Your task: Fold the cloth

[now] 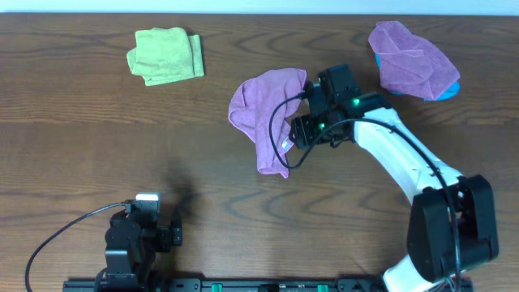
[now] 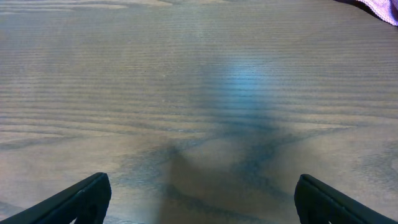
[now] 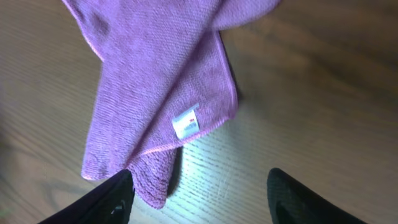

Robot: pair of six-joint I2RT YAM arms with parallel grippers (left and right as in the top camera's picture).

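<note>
while the purple cloth (image 1: 268, 113) lies crumpled just past the centre of the wooden surface (image 1: 81, 138), toward 12 o'clock, two other pieces lie well apart from it. a folded green cloth (image 1: 166, 55) is at about 10 o'clock. a second purple cloth (image 1: 412, 61) is at 2 o'clock, draped over a blue item (image 1: 451, 91) that shows only at one edge. both lie off the line between the arms and the purple cloth.

the right arm rises from its base at 5 o'clock in a long arc toward 12, and the right tool (image 1: 300, 130) is at the cloth's 3 o'clock edge. a black cable (image 1: 280, 113) loops over the fabric. in the right wrist view its fingers (image 3: 106, 202) stand apart, with the cloth's narrow corner and white tag (image 3: 185, 122) just ahead of them. the corner's tip lies beside one finger; whether they touch i cannot tell.

the left tool (image 1: 166, 235) sits at 7 o'clock, fingers spread wide over bare wood, well apart from the cloth.
</note>
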